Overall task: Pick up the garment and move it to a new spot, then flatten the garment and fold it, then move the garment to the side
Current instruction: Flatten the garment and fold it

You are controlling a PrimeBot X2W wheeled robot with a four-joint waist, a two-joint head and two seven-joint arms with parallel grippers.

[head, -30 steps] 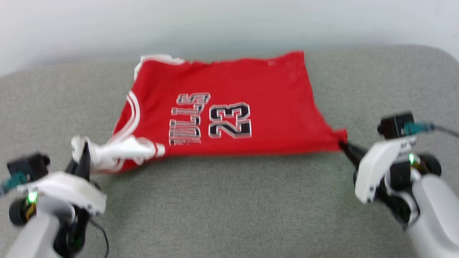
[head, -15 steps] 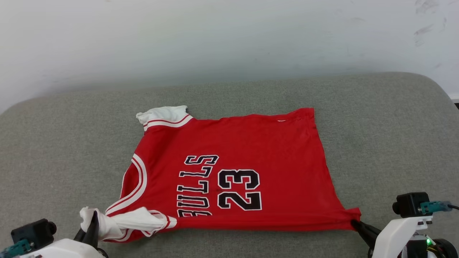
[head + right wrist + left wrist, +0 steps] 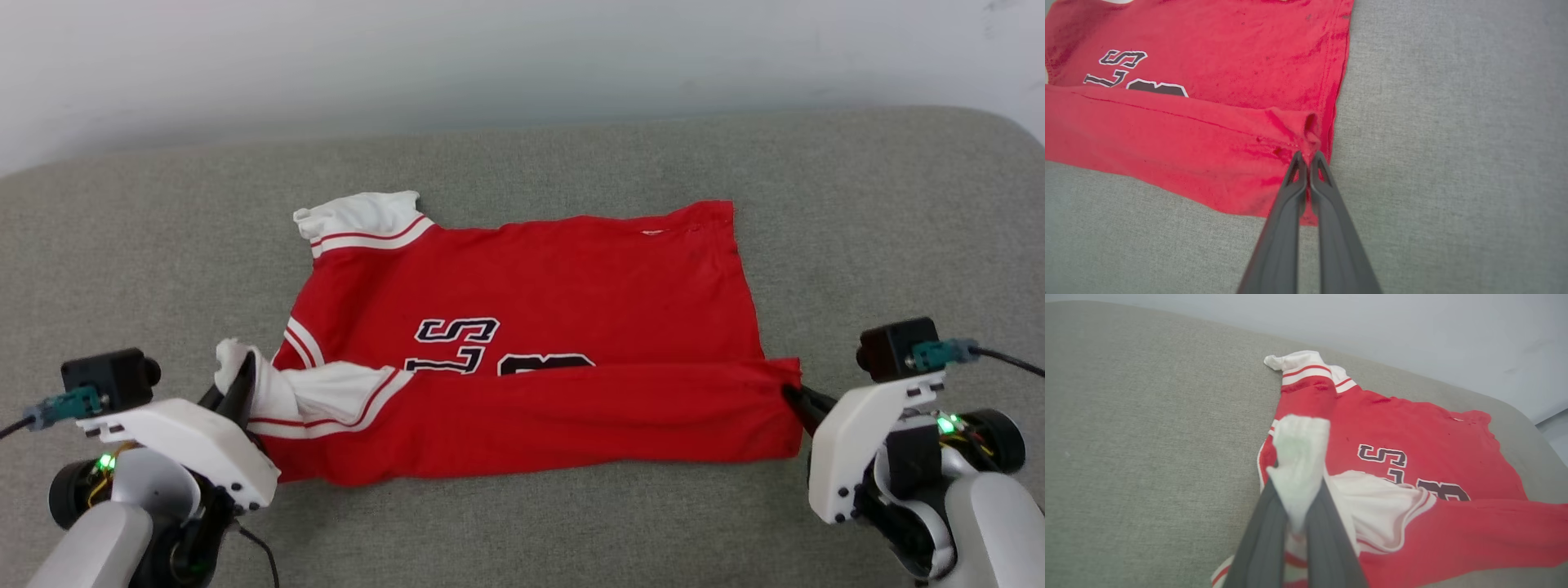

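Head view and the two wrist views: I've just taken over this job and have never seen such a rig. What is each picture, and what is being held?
It is a two-armed robot. The head view looks down from its head at a grey fabric surface where a red jersey lies, its near edge folded over part of the lettering. Each wrist view looks along one arm's two dark fingers. The left pincer is shut on the jersey's white sleeve end. The right pincer is shut on the red hem corner at the other side.
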